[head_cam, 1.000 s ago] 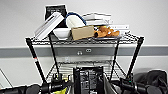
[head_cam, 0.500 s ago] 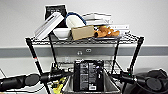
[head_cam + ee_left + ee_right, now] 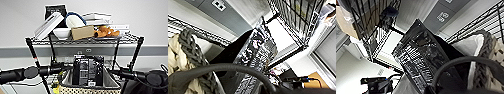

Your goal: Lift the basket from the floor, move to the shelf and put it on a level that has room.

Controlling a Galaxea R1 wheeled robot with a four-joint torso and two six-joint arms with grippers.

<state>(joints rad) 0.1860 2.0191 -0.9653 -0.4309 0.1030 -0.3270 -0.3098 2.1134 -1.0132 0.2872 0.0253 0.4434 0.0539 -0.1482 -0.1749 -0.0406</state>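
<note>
Hanging between both arms, basket (image 3: 87,86) before shelf (image 3: 82,41), black packets (image 3: 87,70) upright

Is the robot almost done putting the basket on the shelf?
Partly. The basket is already off the floor, carried between both arms right in front of the shelf. In hand: it hangs below the top tier with the white bowl and boxes, black packets standing inside. Left to do: set it down on a level with room and let go.

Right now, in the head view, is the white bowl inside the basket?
No. The white bowl sits on the shelf's top level, while the basket below holds black packets.
</note>
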